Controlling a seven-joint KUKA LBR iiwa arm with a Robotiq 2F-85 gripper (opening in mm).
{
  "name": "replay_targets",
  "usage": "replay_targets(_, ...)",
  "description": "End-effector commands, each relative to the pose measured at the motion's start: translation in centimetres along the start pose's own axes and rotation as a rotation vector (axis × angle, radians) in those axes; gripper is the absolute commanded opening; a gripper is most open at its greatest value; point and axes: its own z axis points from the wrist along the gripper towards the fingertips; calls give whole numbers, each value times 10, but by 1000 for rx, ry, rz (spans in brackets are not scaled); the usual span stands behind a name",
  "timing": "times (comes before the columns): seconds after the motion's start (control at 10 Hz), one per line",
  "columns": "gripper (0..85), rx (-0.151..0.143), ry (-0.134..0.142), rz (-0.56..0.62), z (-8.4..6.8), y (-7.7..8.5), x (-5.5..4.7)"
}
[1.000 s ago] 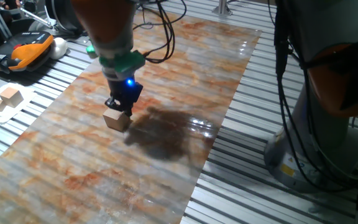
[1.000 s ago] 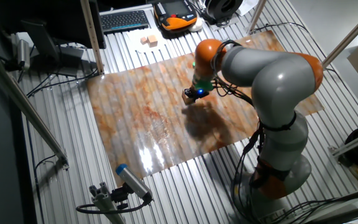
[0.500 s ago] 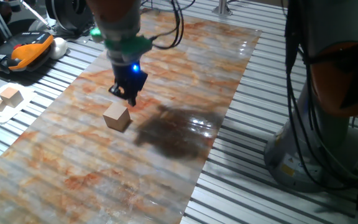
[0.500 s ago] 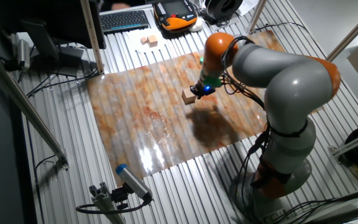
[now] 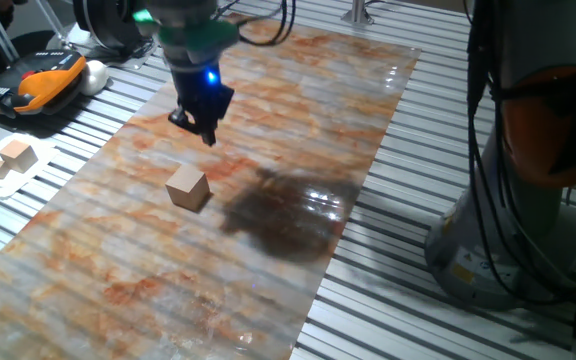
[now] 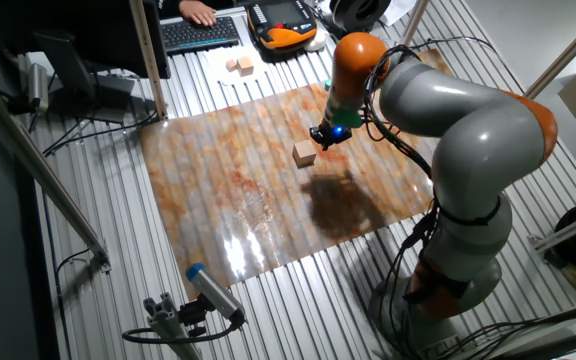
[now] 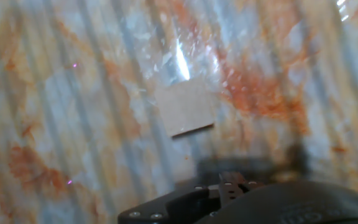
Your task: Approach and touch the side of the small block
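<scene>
a: one block [image 5: 187, 187] matters here, the lone cube on the marbled sheet [image 5: 298, 90]. the pair of blocks [image 5: 11, 158] on white paper off to the side is not it.

b: where does the gripper [image 5: 204, 126] stand against it?

a: raised above the sheet and clear of the cube, not touching. in the one fixed view the tip hangs up and a little to the right of the block, toward the far end of the sheet. in the other fixed view the block [image 6: 304, 155] lies below and left of the gripper [image 6: 326, 137].

b: and the hand view?

a: the block [image 7: 185, 108] shows near the middle of the picture, a tilted square seen from above, just ahead of the dark gripper body at the lower edge. blurred, though.

b: long axis?

a: none to speak of, it is a cube. any side face would serve.

b: fingers spread or closed?

a: i cannot tell. the tip looks narrow, and nothing is held in it, but no view shows the gap clearly.

b: so the coming move?

a: my judgement: come down and back toward the cube, to meet the face nearest the tip.
</scene>
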Motion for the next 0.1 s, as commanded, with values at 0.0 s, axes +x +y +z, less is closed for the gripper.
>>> replay_targets(0.0,0,-1,-1,-3,-12,-4,-3)
